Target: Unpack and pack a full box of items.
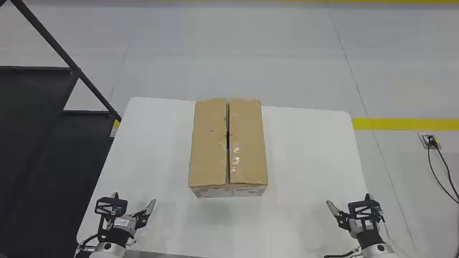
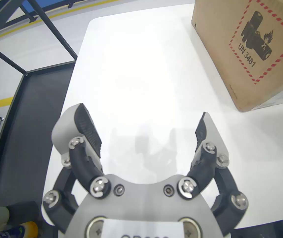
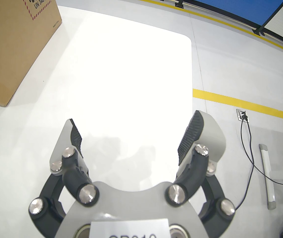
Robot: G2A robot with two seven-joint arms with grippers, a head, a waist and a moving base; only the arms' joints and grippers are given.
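The box (image 1: 228, 147) sits in the middle of the counter (image 1: 308, 179). It is brown cardboard. Its two top flaps (image 1: 212, 143) are folded down flat and meet in a line along the middle of the top. So the box is shut, and what is inside cannot be seen. One long side has a label (image 2: 257, 43) with a red striped edge.

The left hand (image 2: 142, 115) hangs over the near edge of the counter, to the left of the box and well apart from it. Its two fingers are spread wide with nothing between them. The right hand (image 3: 134, 117) hangs over the near edge on the other side, also well apart from the box. Its fingers are spread wide too, and it holds nothing.

A dark rack (image 1: 43, 158) stands on the floor by the counter's left side.

I think the job is right at its start, since nothing is out of the box yet. The first step is to open the top. For that, a hand would need to go to the middle line, get a fingertip under one flap and lift it up and out. The other hand could lift the second flap. I cannot tell if tape holds the flaps down.
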